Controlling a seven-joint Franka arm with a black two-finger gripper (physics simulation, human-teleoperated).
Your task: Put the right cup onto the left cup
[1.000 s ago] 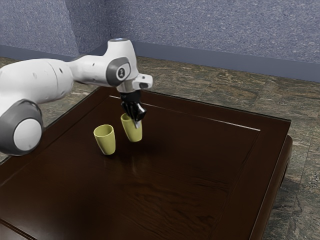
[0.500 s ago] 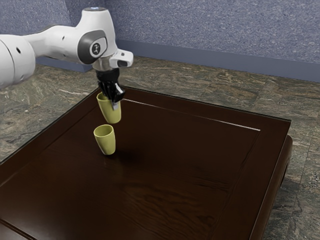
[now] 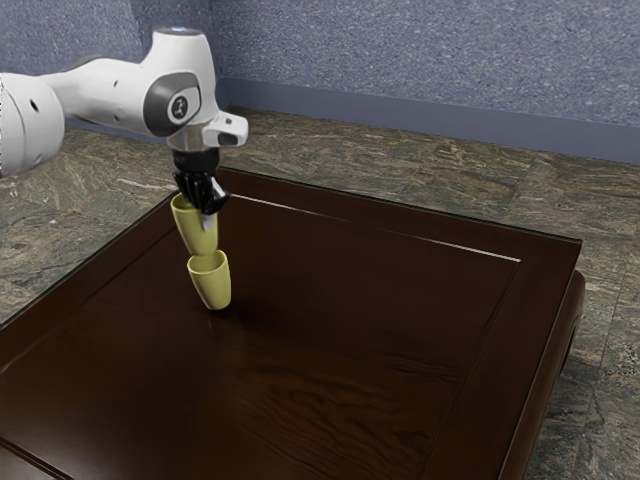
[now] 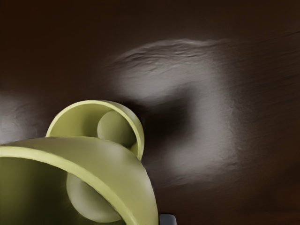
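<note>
Our claw [image 3: 202, 211] is closed onto the raised cup [image 3: 197, 236] by its rim wall; we judge it light, stiff, perhaps slippery, best held there above the lower cup [image 3: 212, 287]

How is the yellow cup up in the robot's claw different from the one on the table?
The held cup hangs in the gripper, off the table, while the standing cup rests on it. The gripper is at the held cup's rim; nothing grips the standing cup. In the wrist view, the held cup looks larger and partly hides the standing cup. Both are yellow, open at the top and narrower toward the base.
</note>
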